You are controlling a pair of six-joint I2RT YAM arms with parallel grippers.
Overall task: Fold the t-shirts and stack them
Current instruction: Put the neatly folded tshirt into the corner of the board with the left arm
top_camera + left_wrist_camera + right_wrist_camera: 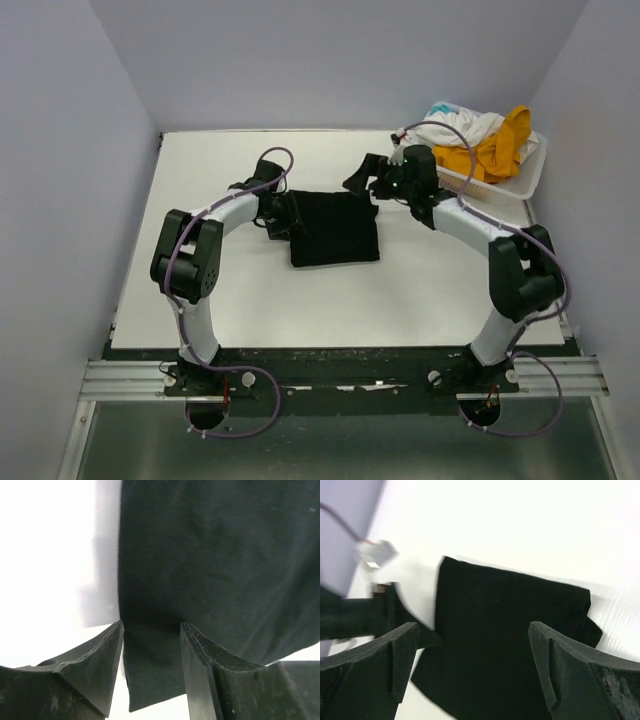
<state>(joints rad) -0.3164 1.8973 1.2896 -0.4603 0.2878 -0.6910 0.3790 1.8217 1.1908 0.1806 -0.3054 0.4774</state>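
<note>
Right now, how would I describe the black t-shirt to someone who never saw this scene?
On the white table, near its middle between the left gripper and right gripper, lies the black t-shirt, folded flat into a rough rectangle. It alone is dark and out on the table; the white shirt and the mustard-yellow shirt are heaped in the basket at the far right.

This is a robotics lab test cell rather than a home or a shop. A bare white bench [330, 300] is boxed in by plain pale walls [60, 150], which rise beyond the jaws and to either side of them. Well behind the jaws, at the bench's near edge, a slotted aluminium rail [120, 378] carries the bolted bases of the left arm [188, 258] and right arm [522, 270]. Purple cables [277, 151] run exposed along both arms.
</note>
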